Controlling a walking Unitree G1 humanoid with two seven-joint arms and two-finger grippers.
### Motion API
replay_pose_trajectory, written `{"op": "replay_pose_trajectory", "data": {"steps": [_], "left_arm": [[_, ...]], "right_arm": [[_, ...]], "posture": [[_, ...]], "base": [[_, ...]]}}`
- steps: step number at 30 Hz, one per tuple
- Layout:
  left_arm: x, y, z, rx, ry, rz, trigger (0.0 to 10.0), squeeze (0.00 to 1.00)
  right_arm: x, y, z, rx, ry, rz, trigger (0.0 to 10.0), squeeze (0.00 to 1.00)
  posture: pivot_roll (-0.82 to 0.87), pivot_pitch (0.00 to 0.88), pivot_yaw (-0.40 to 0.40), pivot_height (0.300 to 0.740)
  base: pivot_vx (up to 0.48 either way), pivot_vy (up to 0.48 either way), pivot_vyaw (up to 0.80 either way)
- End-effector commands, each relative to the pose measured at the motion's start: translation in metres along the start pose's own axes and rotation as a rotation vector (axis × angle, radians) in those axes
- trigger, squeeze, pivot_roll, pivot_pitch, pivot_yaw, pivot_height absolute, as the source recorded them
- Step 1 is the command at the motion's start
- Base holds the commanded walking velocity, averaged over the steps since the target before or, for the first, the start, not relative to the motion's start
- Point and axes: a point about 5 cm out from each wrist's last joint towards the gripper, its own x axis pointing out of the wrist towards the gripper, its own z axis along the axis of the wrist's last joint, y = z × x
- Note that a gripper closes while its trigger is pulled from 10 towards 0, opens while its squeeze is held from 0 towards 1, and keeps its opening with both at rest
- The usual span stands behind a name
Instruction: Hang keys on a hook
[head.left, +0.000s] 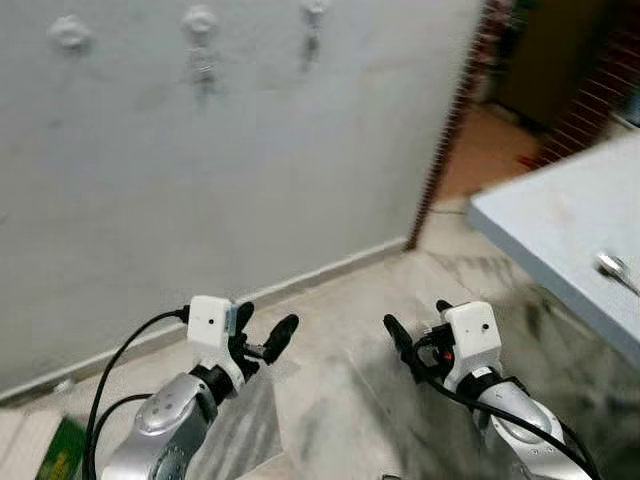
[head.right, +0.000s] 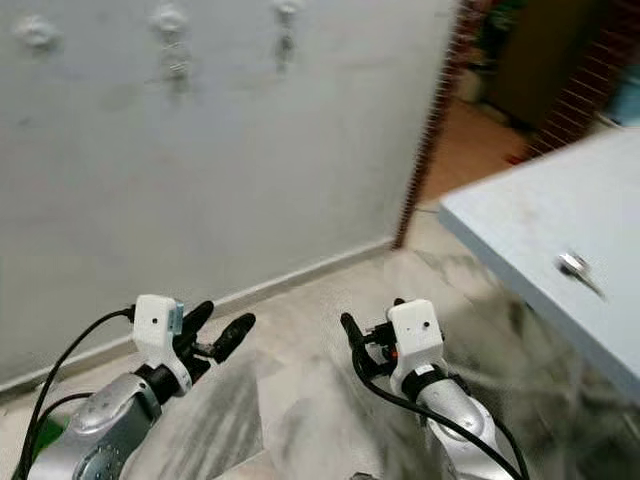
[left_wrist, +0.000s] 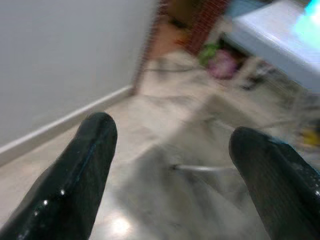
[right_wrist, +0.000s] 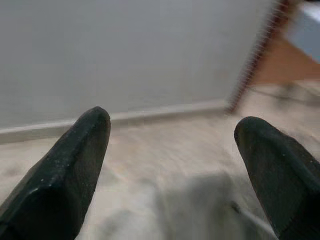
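Both grippers, left gripper (head.left: 262, 338) and right gripper (head.left: 418, 345), are hovering open and empty; keys (head.left: 614, 268) are lying on the desk (head.left: 545, 225), well apart from the wall hooks (head.left: 200, 20), so everything is still pending.

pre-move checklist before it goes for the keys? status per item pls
1. Keys located: ok. A small metal object, likely the keys, lies on the light blue table to the robot's right.
2. Left gripper free: ok, fingers open, nothing between them.
3. Right gripper free: ok, fingers open, nothing held.
4. Keys within reach: not ok. Both grippers hang low over the marble floor, apart from the table.
5. Free hook available: cannot tell. Three wall hooks sit high on the wall; two seem to carry something, the leftmost hook looks bare, but the image is blurred.
6. View steady: not ok, frames show motion blur.
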Motion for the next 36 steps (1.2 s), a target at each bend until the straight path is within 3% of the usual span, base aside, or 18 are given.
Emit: {"op": "replay_pose_trajectory", "data": {"steps": [1, 10, 17, 36], "left_arm": [[-0.0048, 0.0034, -0.0019, 0.008, 0.014, 0.005, 10.0, 0.0], [-0.0045, 0.0035, -0.0026, 0.013, 0.024, 0.003, 10.0, 0.0], [-0.0053, 0.0022, -0.0026, 0.016, 0.024, -0.009, 10.0, 0.0], [-0.005, 0.0011, -0.0059, -0.001, 0.05, -0.029, 10.0, 0.0]], "right_arm": [[0.0018, 0.003, 0.0056, 0.003, -0.021, 0.011, 10.0, 0.0], [0.0016, 0.0034, 0.0054, 0.006, -0.021, 0.009, 10.0, 0.0], [0.0008, 0.0037, 0.0049, 0.007, -0.017, 0.008, 10.0, 0.0], [-0.0006, 0.0043, 0.0048, 0.01, -0.014, 0.008, 10.0, 0.0]], "posture": [[-0.11, 0.096, 0.037, 0.74], [-0.11, 0.096, 0.038, 0.74], [-0.11, 0.1, 0.038, 0.74], [-0.11, 0.109, 0.041, 0.74]], "base": [[0.0, 0.458, 0.0], [0.0, 0.391, 0.0], [0.0, 0.0, 0.0], [0.0, 0.0, -0.7]]}}
